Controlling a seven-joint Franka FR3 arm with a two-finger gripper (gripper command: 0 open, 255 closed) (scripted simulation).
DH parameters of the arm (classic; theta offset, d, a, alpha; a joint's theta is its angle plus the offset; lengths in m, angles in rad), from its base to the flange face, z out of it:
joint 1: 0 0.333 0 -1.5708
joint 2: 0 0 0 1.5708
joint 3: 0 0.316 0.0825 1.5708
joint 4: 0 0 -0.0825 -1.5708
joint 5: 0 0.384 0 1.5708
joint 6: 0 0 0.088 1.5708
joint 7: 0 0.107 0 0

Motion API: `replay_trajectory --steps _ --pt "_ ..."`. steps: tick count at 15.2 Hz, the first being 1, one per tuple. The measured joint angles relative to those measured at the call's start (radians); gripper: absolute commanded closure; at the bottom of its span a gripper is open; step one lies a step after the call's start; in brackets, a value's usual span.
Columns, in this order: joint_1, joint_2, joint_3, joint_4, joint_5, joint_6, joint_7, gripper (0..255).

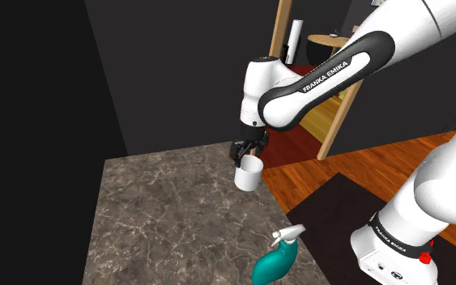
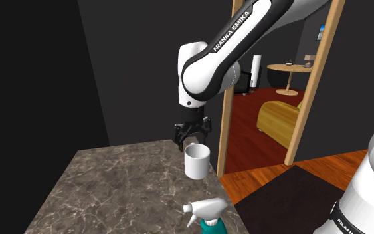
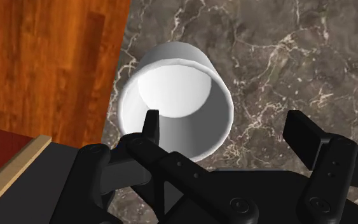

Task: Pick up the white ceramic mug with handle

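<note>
The step in hand looks like the final approach for a rim grasp: the gripper [image 1: 248, 152] hangs at 12 o'clock just above the mug [image 1: 249, 175], its fingers spread wide and clasping nothing. In the wrist view one fingertip [image 3: 151, 122] sits over the mug's mouth and the other stands well outside its wall. The next move probably calls for a short drop, so the wall lies between the fingers, and then a close. The mug is a plain white, smooth, open-topped cylinder with no handle showing, upright near the marbled counter's [image 1: 161, 219] edge by the wooden floor, and a teal spray bottle [image 1: 276, 257] lies at its 5 o'clock in the shoulder view.
</note>
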State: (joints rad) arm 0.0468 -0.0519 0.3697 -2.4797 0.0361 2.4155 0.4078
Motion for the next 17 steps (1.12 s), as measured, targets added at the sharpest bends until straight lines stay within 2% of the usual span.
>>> replay_trajectory --steps 4,10,11,17 --pt "0.004 0.1 0.006 0.034 -0.046 0.059 0.048 0" --pt "0.01 0.18 -0.003 0.022 -0.097 0.146 0.088 0" --pt "0.01 0.186 -0.004 0.023 -0.101 0.15 0.09 255" --pt "0.011 0.19 -0.005 0.023 -0.104 0.155 0.091 255"
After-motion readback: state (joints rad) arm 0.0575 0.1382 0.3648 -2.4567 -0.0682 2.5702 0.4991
